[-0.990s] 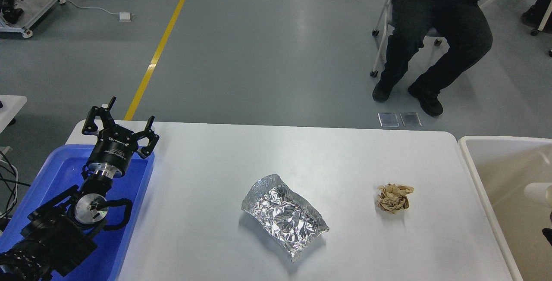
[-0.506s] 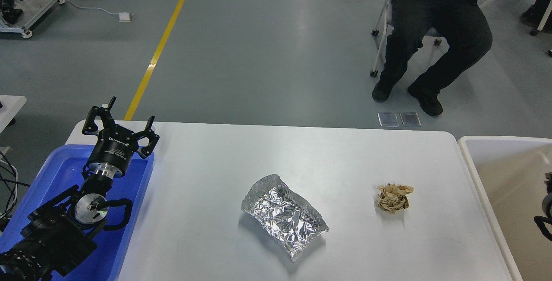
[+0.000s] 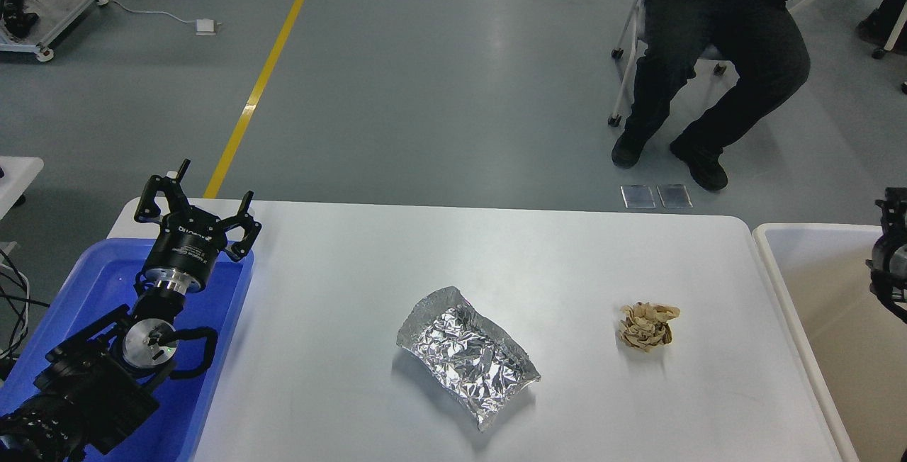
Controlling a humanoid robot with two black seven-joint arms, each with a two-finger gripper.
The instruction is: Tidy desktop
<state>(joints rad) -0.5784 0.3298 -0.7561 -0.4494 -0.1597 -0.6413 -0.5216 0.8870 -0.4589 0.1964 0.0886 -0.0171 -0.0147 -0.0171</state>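
two bits of litter lie on the desktop [image 3: 340,271] in the head view: a crumpled foil sheet [image 3: 464,353] near the middle, long axis running from far-left to near-right, and a paper wad [image 3: 645,327] to its right. the left gripper [image 3: 195,203] hangs over the blue tray [image 3: 85,285], fingers spread and empty. the right gripper [image 3: 890,263], cut by the frame edge over the cream bin [image 3: 793,306], cannot be read. the wad looks nearer the right arm.

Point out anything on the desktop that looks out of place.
Two scraps of litter lie on the desktop: a crumpled silver foil wrapper near the middle, flattened and torn open, and a wadded tan paper ball to its right. Neither is in the blue tray or the cream bin.
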